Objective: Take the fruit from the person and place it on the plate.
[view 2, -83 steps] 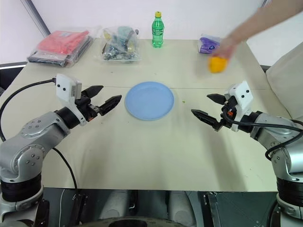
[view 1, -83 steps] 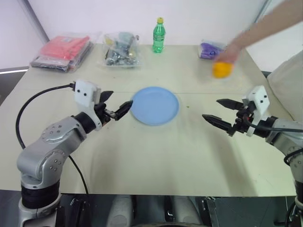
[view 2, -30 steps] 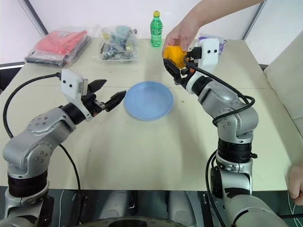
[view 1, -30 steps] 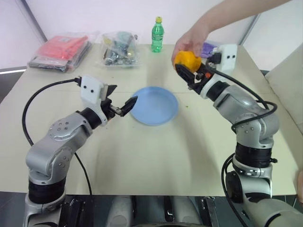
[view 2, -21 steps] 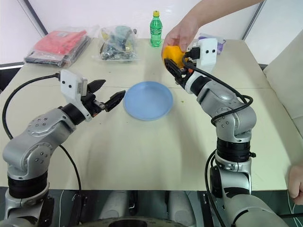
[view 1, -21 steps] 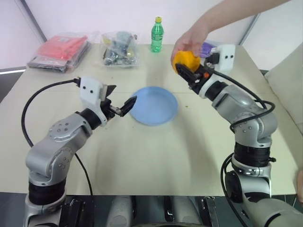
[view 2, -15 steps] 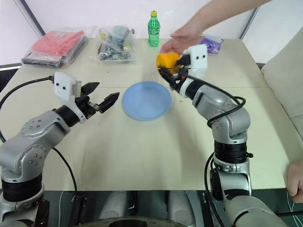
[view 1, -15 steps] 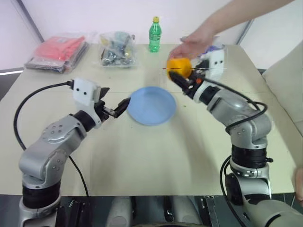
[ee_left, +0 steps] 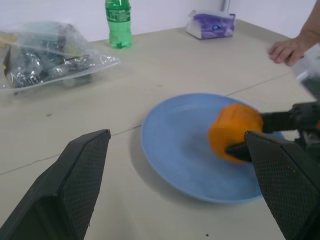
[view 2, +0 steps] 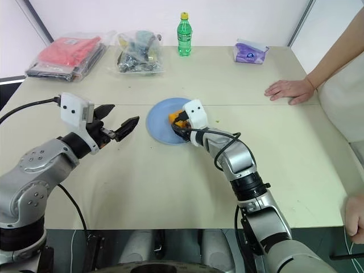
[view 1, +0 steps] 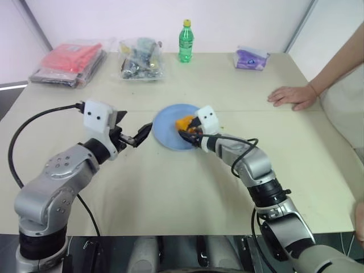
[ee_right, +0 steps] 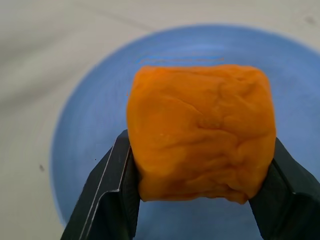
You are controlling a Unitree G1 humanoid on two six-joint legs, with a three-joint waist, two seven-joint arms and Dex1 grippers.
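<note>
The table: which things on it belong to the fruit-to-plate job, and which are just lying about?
In the job: fruit, clamped in the right gripper; plate under it; person's hand resting flat.

Lying about: green bottle, red packet, clear bag, purple pack. Left gripper open, holding nothing.

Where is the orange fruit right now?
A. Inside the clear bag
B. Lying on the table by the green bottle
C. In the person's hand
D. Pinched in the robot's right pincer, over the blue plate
D: the right pincer grips the fruit over the plate.
</note>
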